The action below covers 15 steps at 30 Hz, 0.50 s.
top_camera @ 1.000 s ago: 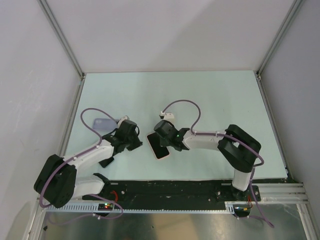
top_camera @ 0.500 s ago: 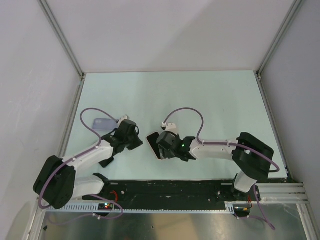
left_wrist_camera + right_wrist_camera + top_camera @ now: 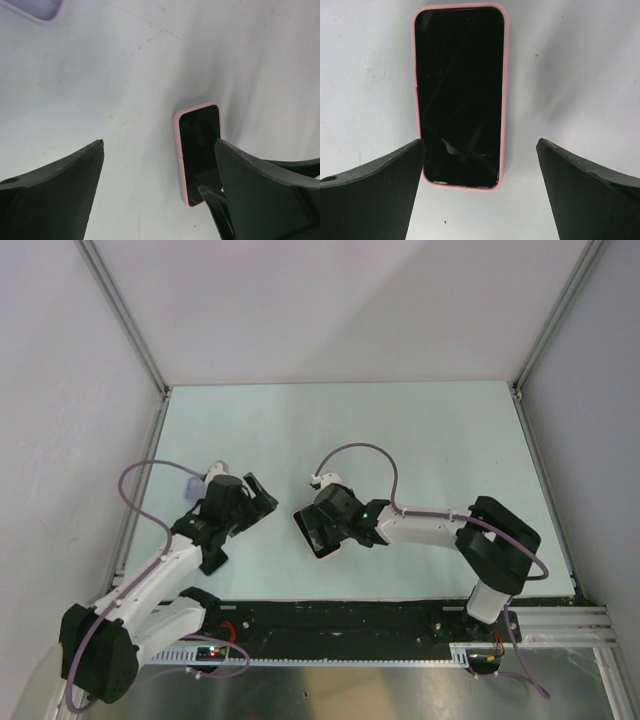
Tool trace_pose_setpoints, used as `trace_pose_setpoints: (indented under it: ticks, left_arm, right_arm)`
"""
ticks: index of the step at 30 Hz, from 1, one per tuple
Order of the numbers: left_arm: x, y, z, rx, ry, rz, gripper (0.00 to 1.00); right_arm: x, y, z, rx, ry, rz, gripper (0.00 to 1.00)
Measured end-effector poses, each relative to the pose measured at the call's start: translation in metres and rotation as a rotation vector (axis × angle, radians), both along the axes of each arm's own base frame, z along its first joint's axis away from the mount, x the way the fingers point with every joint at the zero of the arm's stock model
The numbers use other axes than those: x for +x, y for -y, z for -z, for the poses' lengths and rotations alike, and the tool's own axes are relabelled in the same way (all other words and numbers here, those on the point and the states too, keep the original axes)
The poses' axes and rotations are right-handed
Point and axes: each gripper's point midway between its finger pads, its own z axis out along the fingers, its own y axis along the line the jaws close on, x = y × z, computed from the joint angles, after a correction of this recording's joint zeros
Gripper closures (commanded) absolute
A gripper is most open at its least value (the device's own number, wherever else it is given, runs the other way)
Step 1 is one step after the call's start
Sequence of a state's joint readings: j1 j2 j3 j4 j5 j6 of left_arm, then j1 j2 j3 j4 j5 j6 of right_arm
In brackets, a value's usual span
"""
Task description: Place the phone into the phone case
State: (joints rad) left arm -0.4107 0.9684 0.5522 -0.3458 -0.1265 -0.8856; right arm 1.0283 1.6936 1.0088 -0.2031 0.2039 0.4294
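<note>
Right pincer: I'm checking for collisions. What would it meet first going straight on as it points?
Probably the phone, lying flat ahead of the open right pincer; nothing shows in between.

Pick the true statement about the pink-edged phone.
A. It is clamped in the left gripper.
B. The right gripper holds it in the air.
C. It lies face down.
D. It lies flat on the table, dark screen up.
D: the right wrist view shows the phone lying screen up on the table, with the right gripper spread wide, not closed on it.
</note>
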Motion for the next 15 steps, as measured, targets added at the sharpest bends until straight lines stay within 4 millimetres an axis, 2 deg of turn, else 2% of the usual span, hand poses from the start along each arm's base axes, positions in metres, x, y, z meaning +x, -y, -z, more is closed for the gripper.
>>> trace_pose_setpoints:
  ticks: [6, 10, 15]
  left_arm:
    - [-0.001, -0.015, -0.007, 0.024, 0.008, -0.031, 0.00]
    - [-0.004, -0.017, -0.004, 0.036, -0.007, -0.028, 0.00]
    - [-0.006, -0.018, -0.002, 0.040, -0.017, -0.029, 0.00]
  right_arm:
    - [0.004, -0.011, 0.023, -0.036, -0.031, -0.066, 0.01]
    - [0.008, -0.027, 0.020, -0.015, -0.022, -0.091, 0.01]
    - [0.004, -0.032, 0.022, -0.015, -0.026, -0.105, 0.01]
